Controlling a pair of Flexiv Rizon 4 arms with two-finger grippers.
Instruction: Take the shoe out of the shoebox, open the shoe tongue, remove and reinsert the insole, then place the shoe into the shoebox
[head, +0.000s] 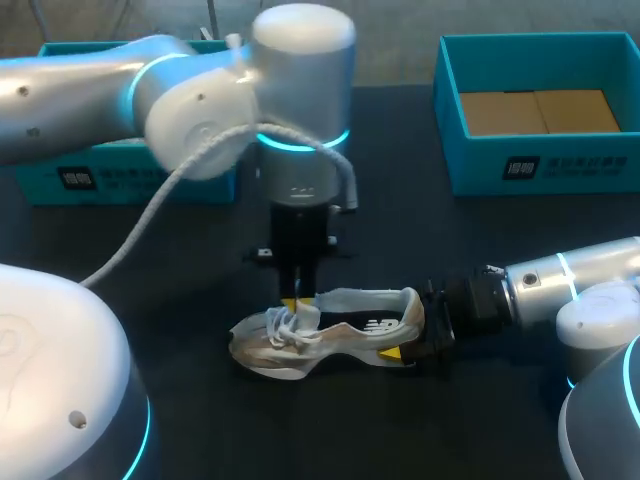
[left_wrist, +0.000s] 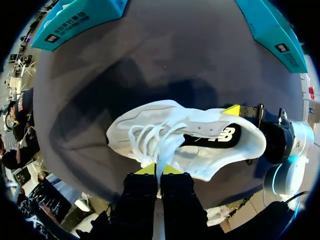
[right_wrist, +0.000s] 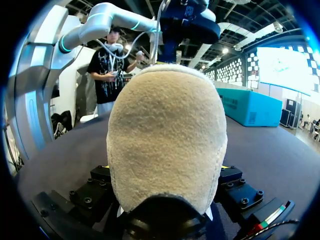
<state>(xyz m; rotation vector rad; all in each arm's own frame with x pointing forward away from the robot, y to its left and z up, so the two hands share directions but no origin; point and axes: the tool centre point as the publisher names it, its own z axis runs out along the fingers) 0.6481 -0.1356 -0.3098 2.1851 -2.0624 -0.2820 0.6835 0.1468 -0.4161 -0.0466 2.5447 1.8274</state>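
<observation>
Sitting on the dark tabletop (head: 150, 300), outside both boxes: one white low-top sports shoe (head: 340, 330) with white laces, white lining, a black insole and a cream fleece-like heel. It lies between the two arms, toe toward the left arm's side and heel toward the right arm's, with its opening facing up.

Left gripper (left_wrist: 158, 170): comes straight down onto the laced part of the shoe. Its two yellow-tipped fingers are pressed almost together, pinching a white strip of the upper that runs up between them. Whether that strip is tongue or lace cannot be told.

Right gripper (head: 420, 340): level with the table, at the heel end. It has one finger on each side of the heel, both against it, so the heel is clamped between them. In the right wrist view the heel fills the space between the fingers, with only slivers of the yellow tips showing at its sides.

Left arm: white, with a blue light ring above the wrist and a grey cable (head: 150, 220) looping down from it.

Teal open cardboard box (head: 480, 150): far right of the table, well apart from the shoe, with a brown cardboard insert (head: 540, 110) on its floor.

Second teal box (head: 60, 180): far left, mostly hidden behind the left arm.
</observation>
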